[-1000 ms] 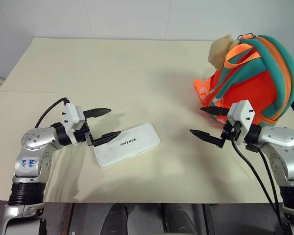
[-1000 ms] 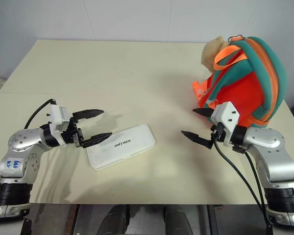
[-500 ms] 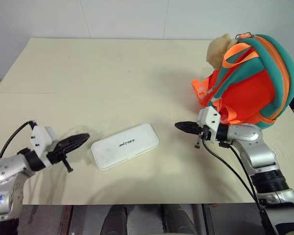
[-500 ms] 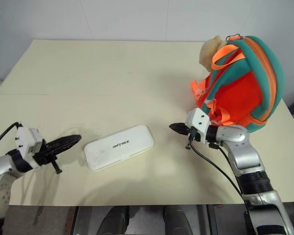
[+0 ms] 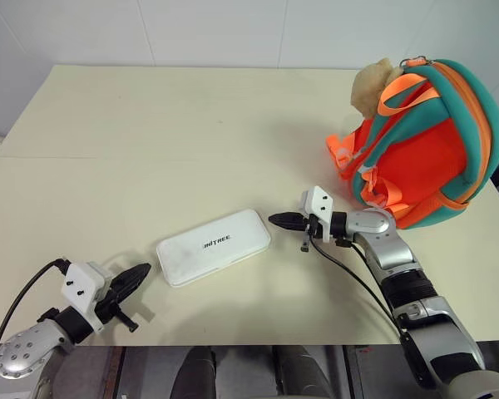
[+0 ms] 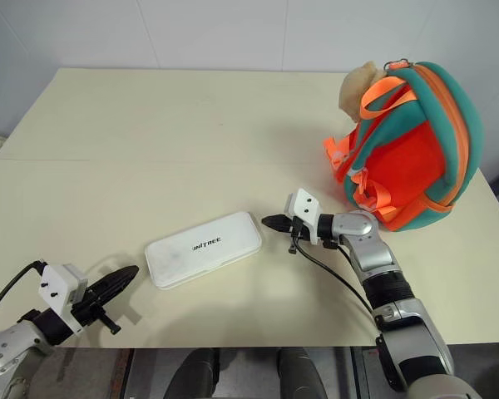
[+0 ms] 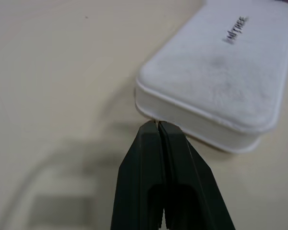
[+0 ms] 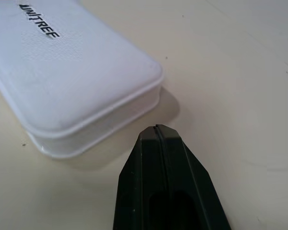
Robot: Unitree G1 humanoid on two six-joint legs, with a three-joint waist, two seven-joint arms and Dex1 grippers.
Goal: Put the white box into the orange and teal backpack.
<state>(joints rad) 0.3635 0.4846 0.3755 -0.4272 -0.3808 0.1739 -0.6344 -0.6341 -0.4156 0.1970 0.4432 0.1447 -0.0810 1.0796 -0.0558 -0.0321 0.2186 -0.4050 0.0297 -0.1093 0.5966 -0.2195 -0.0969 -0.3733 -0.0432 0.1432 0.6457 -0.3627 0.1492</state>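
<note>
Nearest the front edge of the desk [image 5: 191,108], the left end effector [image 5: 141,271] lies low with its two black fingers pressed together, gripping nothing. Its tip points at the box [image 5: 214,247] and stops just short of the box's far left corner; the left wrist view shows the tip close to that corner, though I cannot tell whether it touches. A second ago this end effector was spread wide at the same end of the box, one finger over its edge. Since then it has closed and drawn back toward the desk's front-left corner.

The box lies flat in the middle front of the desk, angled, lettering up, in the same spot as before.

At its right end, the right end effector [image 5: 276,219] is likewise fully closed and empty, its tip pointing at the box's far right corner, just beside it with a small gap. A second ago it stood open, well to the right and close to the backpack; it has swung in toward the box.

Nothing lies between box and backpack but bare desk. The backpack [image 5: 424,150] stands at the far right, bulging, with a tan plush toy [image 5: 373,83] at its top. I cannot see an opening or anything inside it.
</note>
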